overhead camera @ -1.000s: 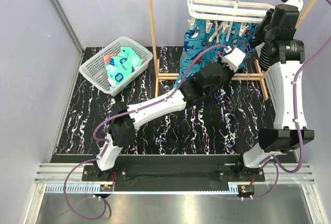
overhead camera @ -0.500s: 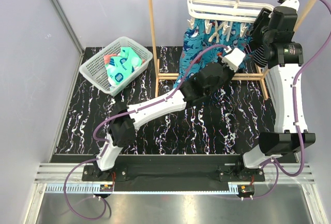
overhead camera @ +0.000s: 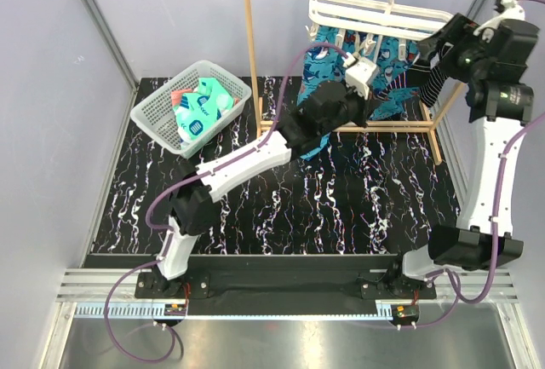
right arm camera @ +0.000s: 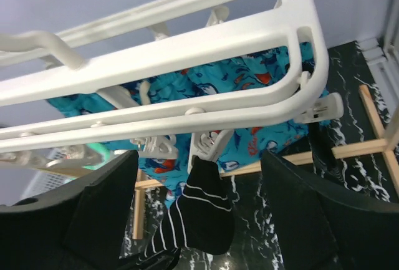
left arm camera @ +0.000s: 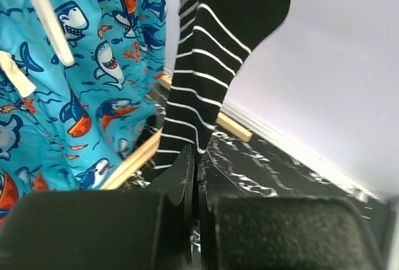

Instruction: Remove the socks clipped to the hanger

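A black white-veined marbled table (overhead camera: 358, 207) fills the middle of the overhead view, with a tall wooden rack (overhead camera: 252, 71) at upper centre. From its bar hangs a white plastic slatted hanger (right arm camera: 187, 52), tilted, with a large blue shark-print cloth (left arm camera: 75, 77) below it. A white mesh basket (overhead camera: 149, 113) at upper left holds teal-green socks (overhead camera: 200, 109). At the hanger's right end, a black-and-white striped sock (left arm camera: 212, 45) hangs from a white clip (right arm camera: 209, 145), drawn down-left. The left gripper (left arm camera: 196, 164) is pinched tight on the sock's lower end. The right gripper (right arm camera: 199, 158) gapes wide, its fingers either side of the sock, touching nothing.
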Available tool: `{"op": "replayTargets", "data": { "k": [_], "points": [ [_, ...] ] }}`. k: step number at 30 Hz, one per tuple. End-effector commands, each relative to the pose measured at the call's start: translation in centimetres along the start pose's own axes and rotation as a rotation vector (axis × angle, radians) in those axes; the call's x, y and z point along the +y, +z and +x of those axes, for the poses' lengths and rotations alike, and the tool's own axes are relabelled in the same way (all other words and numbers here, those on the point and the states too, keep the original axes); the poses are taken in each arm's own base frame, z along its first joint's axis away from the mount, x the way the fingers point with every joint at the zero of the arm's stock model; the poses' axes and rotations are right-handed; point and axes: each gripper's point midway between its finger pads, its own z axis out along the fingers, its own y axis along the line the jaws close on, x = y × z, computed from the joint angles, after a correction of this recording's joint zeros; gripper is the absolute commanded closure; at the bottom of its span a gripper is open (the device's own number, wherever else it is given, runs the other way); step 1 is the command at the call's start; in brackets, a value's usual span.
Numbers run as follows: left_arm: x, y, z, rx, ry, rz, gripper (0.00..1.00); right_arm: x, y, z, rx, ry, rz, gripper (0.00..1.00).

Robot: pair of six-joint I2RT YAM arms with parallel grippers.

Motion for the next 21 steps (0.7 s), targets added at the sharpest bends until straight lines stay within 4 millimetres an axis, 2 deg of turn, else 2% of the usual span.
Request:
{"op": "replayTargets", "data": {
  "k": [1,4,10,15,18,21],
  "points": [
    [-1.8,-2.8,-6.9,-0.104,-0.124,0.146,1.00,3.2,-2.9,-2.3,-0.058,0.050,-0.224,0.13],
    [-1.3,-3.2,-7.3,-0.094,-0.173,0.179,1.00,2.9,-3.5,-2.4,-0.054,0.096,-0.295,0.14],
    [-0.9,-3.5,-7.4,-0.095,-0.153,0.168,1.00,2.6,-3.1,-2.2,-0.032,0.177,-0.328,0.27],
    [0.5,-3.6,-7.2,-0.101,-0.119,0.096,1.00,2.0,-3.0,-2.9,-0.048,0.200,-0.274,0.39],
    [1.0,-3.5,-7.1,-0.108,-0.109,0.072,1.00,1.6,-3.1,-3.3,-0.061,0.227,-0.236,0.43],
    [1.1,-3.6,-7.4,-0.118,-0.094,0.056,1.00,0.5,-2.6,-2.9,-0.039,0.264,-0.165,0.45]
  ]
}}
